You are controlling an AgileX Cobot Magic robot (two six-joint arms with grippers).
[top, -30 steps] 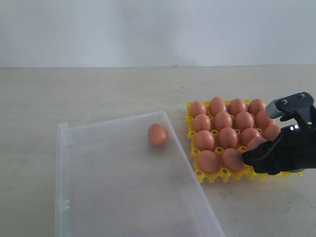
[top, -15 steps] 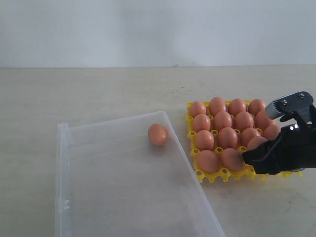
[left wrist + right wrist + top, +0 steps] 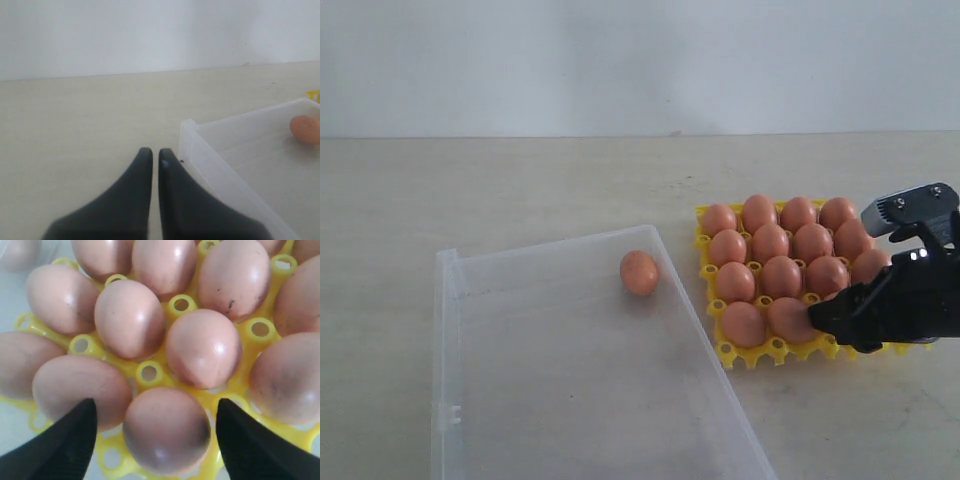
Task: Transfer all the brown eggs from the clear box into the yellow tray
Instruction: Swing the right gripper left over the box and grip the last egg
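The brown eggs (image 3: 782, 277) nearly fill the yellow tray (image 3: 752, 355), standing close together in its round cups, while one lone egg (image 3: 639, 272) lies in the clear box (image 3: 570, 400), in the corner nearest the tray. The box sits just beside the tray, on its left in the exterior view, with the long wall close to the tray's edge. The right gripper (image 3: 156, 402) reaches in low over the tray's front right corner from the side away from the box. Its black fingers are spread wide on either side of a front-row egg (image 3: 165, 432) without touching it. The left gripper (image 3: 152, 156) is well apart from the tray, beyond the box's far side and just outside one of its corners, its fingers pressed together with only a thin slit between them. Everything rests on a pale beige tabletop (image 3: 520, 190), and a plain white wall (image 3: 620, 60) rises behind the tray.
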